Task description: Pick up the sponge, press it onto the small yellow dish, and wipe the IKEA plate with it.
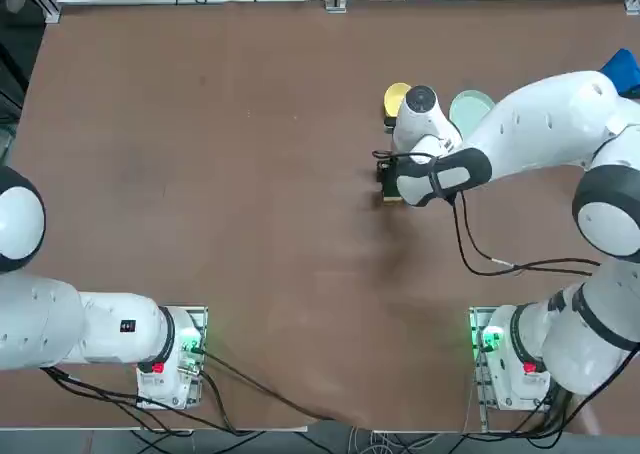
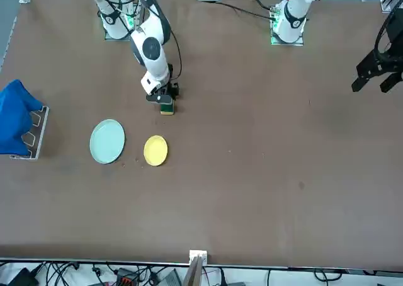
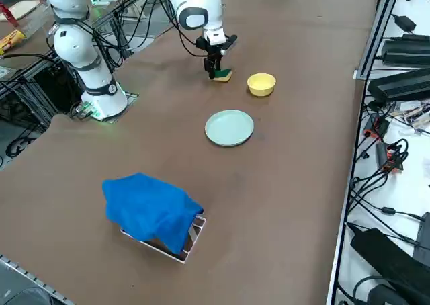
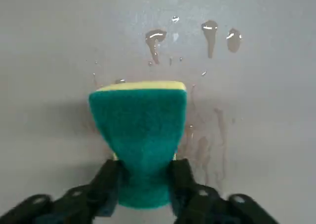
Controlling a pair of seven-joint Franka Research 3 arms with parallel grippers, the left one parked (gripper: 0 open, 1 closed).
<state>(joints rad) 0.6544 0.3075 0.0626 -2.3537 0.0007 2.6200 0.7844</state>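
- Two layers make up the sponge [image 4: 140,140]: a dark green scouring top over yellow foam, pinched narrower where the right gripper [image 4: 144,182] has its black fingers [image 4: 109,182] closed on its sides.
- Seen from the front, the sponge [image 2: 167,108] sits on the brown desk [image 2: 264,160] upper left of centre, apart from the small yellow dish [image 2: 155,150] and the IKEA plate [image 2: 107,141] below it.
- Only the wrist view shows water drops [image 4: 210,34] and wet streaks on the desk just beyond the sponge.
- Overhead, the arm covers most of the sponge [image 1: 390,197] and part of both dishes.
- Lower left in the side view, a blue cloth [image 3: 149,209] drapes a small rack, well apart from everything else.
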